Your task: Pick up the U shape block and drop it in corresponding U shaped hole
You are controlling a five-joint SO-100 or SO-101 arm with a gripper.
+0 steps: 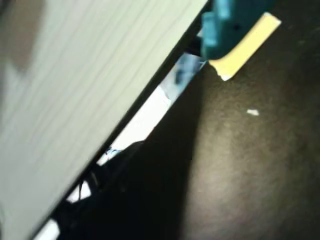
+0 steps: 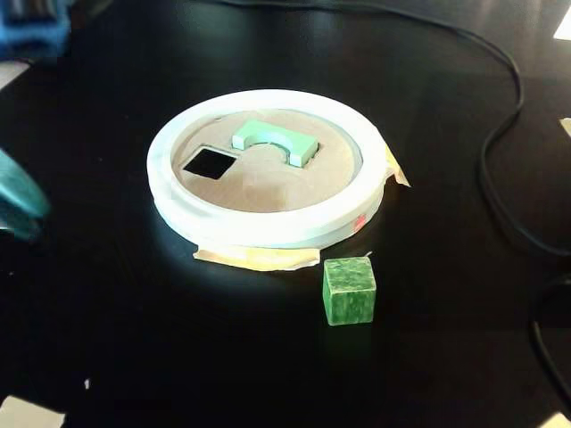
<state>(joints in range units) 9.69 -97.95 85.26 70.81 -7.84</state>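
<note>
U shape block (image 2: 274, 141) sits on the round board (image 2: 268, 183); gripper (image 2: 18, 203) far left, well apart; jaw state unclear.

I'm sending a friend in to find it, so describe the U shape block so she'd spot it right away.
Find the white ring on the black table. Inside it, on the tan board, the U shape block lies toward the far side. It is pale mint with a curved notch, unlike the darker green cube outside the ring.

Glossy black bench (image 2: 116, 339). Matt tan round board (image 2: 268, 183), cardboard-like, in smooth white ring (image 2: 268, 227). Pale mint U shape block (image 2: 272, 141) smooth; green cube (image 2: 349, 292) marbled, slightly glossy.
</note>
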